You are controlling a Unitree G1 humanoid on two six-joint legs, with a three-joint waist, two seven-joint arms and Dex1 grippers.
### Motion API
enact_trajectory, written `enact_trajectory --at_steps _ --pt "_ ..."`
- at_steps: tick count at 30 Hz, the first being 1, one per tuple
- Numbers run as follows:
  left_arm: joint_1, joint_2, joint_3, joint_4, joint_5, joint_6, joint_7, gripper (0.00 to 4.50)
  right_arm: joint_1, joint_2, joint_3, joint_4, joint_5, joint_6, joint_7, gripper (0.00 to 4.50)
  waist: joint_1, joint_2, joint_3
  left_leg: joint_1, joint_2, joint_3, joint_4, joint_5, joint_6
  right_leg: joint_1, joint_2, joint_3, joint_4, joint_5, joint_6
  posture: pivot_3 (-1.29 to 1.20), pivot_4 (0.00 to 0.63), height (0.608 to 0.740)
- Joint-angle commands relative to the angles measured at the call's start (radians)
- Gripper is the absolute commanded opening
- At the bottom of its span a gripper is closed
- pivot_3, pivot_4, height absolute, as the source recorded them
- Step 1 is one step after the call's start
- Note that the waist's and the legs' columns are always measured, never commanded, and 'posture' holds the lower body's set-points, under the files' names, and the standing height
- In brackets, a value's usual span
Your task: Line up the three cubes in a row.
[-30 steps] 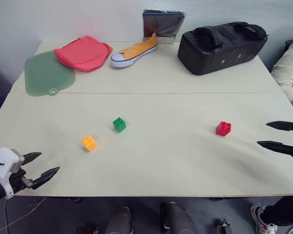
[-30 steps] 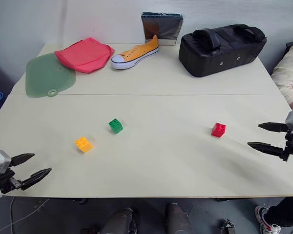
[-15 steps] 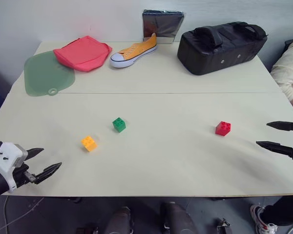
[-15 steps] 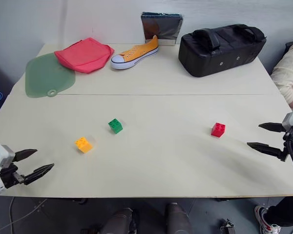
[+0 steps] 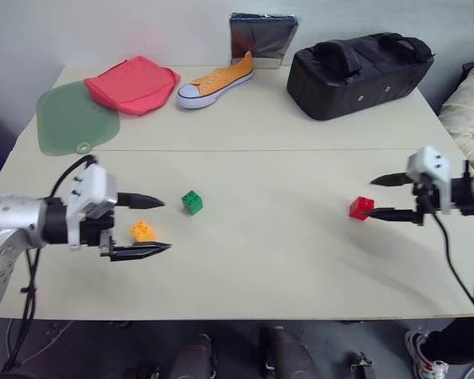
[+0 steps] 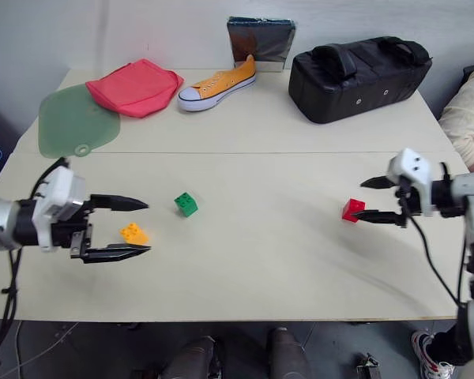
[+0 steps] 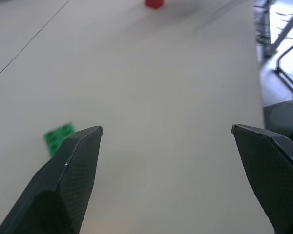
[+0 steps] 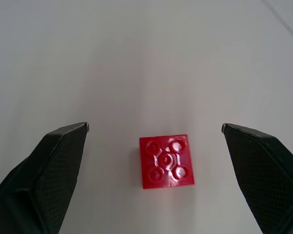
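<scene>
Big jump in arm positions over the last second. The left gripper (image 5: 152, 224) was brought up from the near left table edge and swung inward, so its wide-spread fingers were now placed either side of the orange-yellow cube (image 5: 143, 230). The right gripper (image 5: 373, 196) was moved in from the right edge too, and its parted fingers were lined up on the red cube (image 8: 166, 161), just short of it. The cubes themselves weren't shifted at all.
</scene>
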Motion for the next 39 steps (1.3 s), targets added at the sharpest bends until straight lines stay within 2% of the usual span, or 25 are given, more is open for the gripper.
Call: enact_trajectory --at_steps 1,9,12,19,24,26,28,31,34,39 --pt "-0.139 -0.033 -0.058 0.004 -0.055 0.054 -0.003 4.47 -0.074 0.012 0.027 0.124 -0.086 -0.065 -0.056 4.50 0.001 0.000 0.000 0.000 0.000 0.000 0.001 0.000 0.000 0.000 0.000 0.000 0.000 0.000 0.000 0.00 0.150 0.740" --pt "-0.207 -0.042 -0.052 -0.027 -0.119 0.131 0.001 4.47 -0.104 0.038 0.040 0.239 -0.141 -0.101 -0.040 4.50 0.000 0.000 0.000 -0.003 0.000 0.000 0.013 -0.001 0.001 0.000 0.001 0.001 0.008 0.000 0.001 0.00 0.150 0.740" --pt "-0.232 -0.053 -0.069 -0.023 -0.121 0.134 -0.003 4.50 -0.103 0.055 0.034 0.259 -0.152 -0.128 -0.068 3.88 0.000 0.000 0.000 -0.001 0.000 0.000 0.014 0.000 0.001 0.001 0.001 0.001 0.008 0.000 0.001 0.00 0.150 0.740" --pt "-0.269 -0.070 -0.102 -0.011 -0.117 0.128 -0.020 4.50 -0.093 0.067 0.016 0.254 -0.141 -0.127 -0.064 1.52 0.001 0.000 0.000 0.000 0.000 0.000 0.013 0.000 0.000 0.001 0.001 0.001 0.012 0.000 0.001 0.00 0.150 0.740" --pt "-0.282 -0.084 -0.121 0.000 -0.107 0.118 -0.032 4.50 -0.034 0.044 -0.012 0.145 -0.088 -0.107 0.015 1.47 0.002 0.000 0.000 0.000 0.000 0.000 0.014 0.000 0.000 0.001 0.001 0.001 0.012 0.000 0.001 0.00 0.150 0.740" --pt "-0.259 -0.084 -0.135 -0.007 -0.091 0.098 -0.047 4.50 0.034 0.026 -0.026 -0.006 -0.037 -0.057 0.069 1.47 0.002 0.000 0.000 -0.001 0.000 0.000 0.014 0.000 0.000 0.001 0.001 0.001 0.012 0.000 0.001 0.00 0.150 0.740" --pt "-0.205 -0.070 -0.160 -0.026 -0.049 0.043 -0.085 4.50 0.157 0.002 -0.041 -0.253 0.026 0.018 0.096 1.47 0.003 0.000 0.000 -0.001 0.000 0.000 0.013 0.000 0.000 0.001 0.001 0.001 0.012 0.000 0.001 0.00 0.150 0.740" --pt "-0.180 -0.077 -0.173 -0.037 -0.035 0.017 -0.101 4.50 0.335 -0.031 -0.062 -0.587 0.104 0.149 0.064 1.47 0.005 0.000 0.000 -0.001 0.001 -0.001 0.014 0.000 0.000 0.001 0.001 0.001 0.012 0.000 0.001 0.00 0.150 0.740" --pt "-0.178 -0.091 -0.193 -0.045 -0.018 -0.016 -0.114 4.50 0.471 -0.040 -0.072 -0.816 0.145 0.220 0.014 1.47 0.007 0.000 0.000 0.000 0.001 -0.002 0.014 0.000 0.000 0.002 0.001 0.001 0.012 0.000 0.001 0.00 0.150 0.740" --pt "-0.168 -0.097 -0.231 -0.053 0.017 -0.076 -0.155 4.50 0.552 -0.027 -0.050 -0.968 0.120 0.205 -0.071 1.47 0.007 0.000 0.000 0.001 0.000 -0.002 0.014 0.000 0.000 0.003 0.001 0.001 0.009 0.000 0.001 0.00 0.150 0.740"
